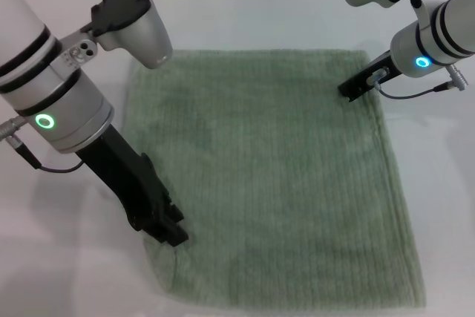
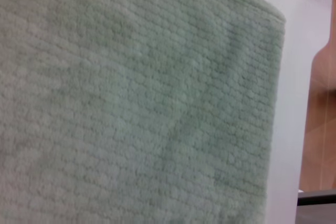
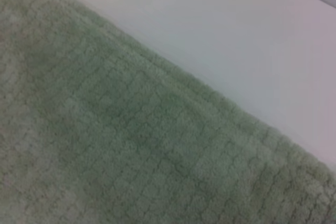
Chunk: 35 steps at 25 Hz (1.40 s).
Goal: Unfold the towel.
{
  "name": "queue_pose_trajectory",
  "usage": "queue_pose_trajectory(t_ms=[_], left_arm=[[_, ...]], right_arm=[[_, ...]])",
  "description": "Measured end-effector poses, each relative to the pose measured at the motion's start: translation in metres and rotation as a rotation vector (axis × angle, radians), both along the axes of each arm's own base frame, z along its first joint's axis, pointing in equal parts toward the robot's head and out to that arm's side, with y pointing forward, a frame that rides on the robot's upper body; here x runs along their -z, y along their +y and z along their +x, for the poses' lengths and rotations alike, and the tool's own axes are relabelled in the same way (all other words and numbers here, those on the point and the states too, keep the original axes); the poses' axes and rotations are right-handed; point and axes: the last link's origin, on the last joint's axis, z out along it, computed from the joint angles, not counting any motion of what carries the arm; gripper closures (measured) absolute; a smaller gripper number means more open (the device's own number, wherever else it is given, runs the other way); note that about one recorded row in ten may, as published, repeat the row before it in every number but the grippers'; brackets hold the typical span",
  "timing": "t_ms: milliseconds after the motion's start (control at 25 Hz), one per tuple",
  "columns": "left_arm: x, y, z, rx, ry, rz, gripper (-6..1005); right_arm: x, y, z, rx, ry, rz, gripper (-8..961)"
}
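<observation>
Two arms hang over one towel (image 1: 274,183), a sage-green ribbed terry cloth that lies spread out, except for its raised near left corner, and roughly square on the white table (image 1: 67,257), filling the middle of the head view.

At about 8 o'clock from the towel's centre, the left gripper (image 1: 167,231) comes down on the near left corner of the cloth, its dark tip some way above the table, where the edge looks slightly rumpled. Whether its jaws are spread or pressed together I cannot tell, as the black fingers blur into one mass. The left wrist view shows ribbed cloth (image 2: 131,103) with a hemmed edge, a strip of table beside it and a brown surface beyond.

At about 2 o'clock from the centre, the right gripper (image 1: 355,88) sits low at the far right corner, its dark tip on or just above the cloth near the hem. Its jaws cannot be made out either. The right wrist view shows the towel's edge (image 3: 131,145) running against bare white table (image 3: 236,40).
</observation>
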Motion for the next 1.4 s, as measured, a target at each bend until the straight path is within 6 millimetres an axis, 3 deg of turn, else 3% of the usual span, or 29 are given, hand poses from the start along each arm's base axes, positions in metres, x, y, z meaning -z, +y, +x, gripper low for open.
queue_pose_trajectory(t_ms=[80, 320, 480, 720, 1000, 1160, 1400], left_arm=[[0.000, 0.000, -0.001, -0.004, 0.008, 0.000, 844], [-0.002, -0.001, -0.004, -0.009, 0.037, 0.002, 611], [-0.007, 0.003, -0.003, 0.014, 0.041, 0.037, 394], [-0.012, 0.027, 0.012, 0.172, -0.149, 0.305, 400], [-0.027, 0.053, 0.020, 0.197, -0.446, 0.623, 407], [-0.039, 0.063, 0.010, 0.167, -0.696, 0.800, 465], [-0.043, 0.077, -0.012, 0.083, -0.864, 0.963, 496]], right_arm=[[0.000, 0.000, 0.000, -0.004, -0.001, -0.001, 953], [0.000, 0.001, -0.002, -0.010, -0.003, -0.003, 953], [0.000, 0.001, -0.002, -0.009, -0.003, -0.003, 953], [0.000, 0.001, -0.002, -0.011, -0.002, 0.001, 953], [-0.003, 0.009, -0.017, -0.021, 0.027, 0.038, 953], [-0.010, 0.018, -0.034, -0.045, 0.056, 0.093, 954], [-0.020, 0.035, -0.061, -0.129, 0.102, 0.228, 954]])
